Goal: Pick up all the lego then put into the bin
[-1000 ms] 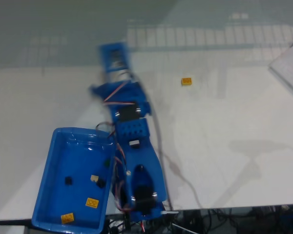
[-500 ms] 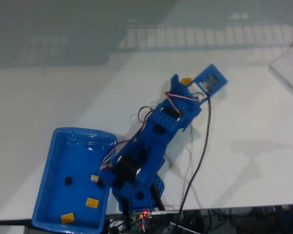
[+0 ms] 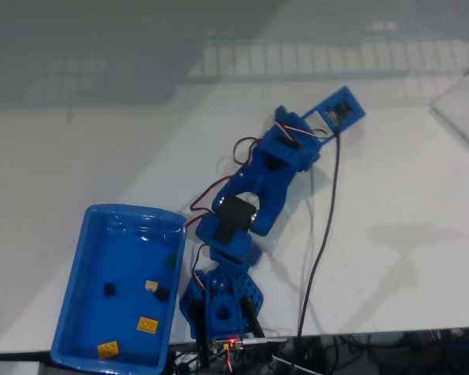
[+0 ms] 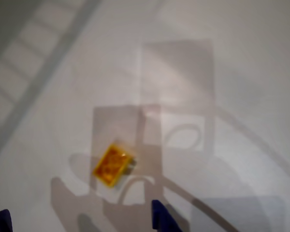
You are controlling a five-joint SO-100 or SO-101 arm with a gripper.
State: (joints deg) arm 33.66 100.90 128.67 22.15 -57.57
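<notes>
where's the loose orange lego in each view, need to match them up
Wrist view: the orange lego lies lower left of centre, just above the open gripper.
Fixed view: hidden under the arm's far end, upper middle.
Shared landmark: the grid reflection.

Bin (image 3: 82, 266): glossy blue plastic, smooth, highlights along rim and floor. Arm (image 3: 254, 195): matt blue plastic, printed look, loose insulated wires (image 3: 320, 226) hanging off it. Table (image 3: 406, 203): smooth white surface with a soft sheen, reflecting a window grid. Orange-yellow brick (image 4: 113, 164) in wrist view: hard plastic, slightly glossy, blurred. Bricks in bin (image 3: 147, 324): plastic, finish too small to tell.
</notes>
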